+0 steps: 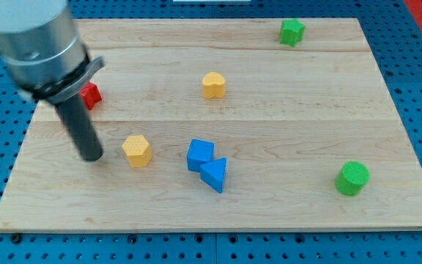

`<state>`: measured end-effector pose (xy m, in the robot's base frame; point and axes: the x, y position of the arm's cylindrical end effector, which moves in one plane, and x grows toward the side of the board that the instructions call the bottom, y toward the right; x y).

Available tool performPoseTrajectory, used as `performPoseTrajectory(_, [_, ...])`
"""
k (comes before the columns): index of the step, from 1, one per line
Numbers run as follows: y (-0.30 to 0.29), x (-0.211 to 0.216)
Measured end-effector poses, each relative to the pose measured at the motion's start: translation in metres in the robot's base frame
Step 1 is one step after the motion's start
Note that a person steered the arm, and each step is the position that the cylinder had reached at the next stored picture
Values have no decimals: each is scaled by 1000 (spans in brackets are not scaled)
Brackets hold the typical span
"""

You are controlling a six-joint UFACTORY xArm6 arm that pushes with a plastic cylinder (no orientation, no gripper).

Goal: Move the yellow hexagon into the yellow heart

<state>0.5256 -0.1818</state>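
Observation:
The yellow hexagon [136, 150] lies on the wooden board left of centre. The yellow heart [213, 85] lies further up and to the right, near the board's middle. My tip [91, 157] rests on the board just left of the yellow hexagon, with a small gap between them. The dark rod rises from the tip up and to the left into the grey arm at the view's top left.
A red block [90, 95] sits partly behind the rod at the left. Two blue blocks [200, 155] [214, 175] touch each other right of the hexagon. A green star-like block [292, 31] is at the top right, a green cylinder [352, 178] at the lower right.

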Motion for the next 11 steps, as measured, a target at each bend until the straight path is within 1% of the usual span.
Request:
performPoseTrajectory(1, [62,16])
performPoseTrajectory(2, [87,-40])
performPoseTrajectory(3, [98,-115])
performPoseTrajectory(4, [97,-99])
performPoseTrajectory(5, [57,-108])
performPoseTrajectory(6, [57,-151])
performPoseTrajectory(7, [85,-162])
performPoseTrajectory(8, [130,-162])
performPoseTrajectory(9, [117,-168])
performPoseTrajectory(11, [98,-225])
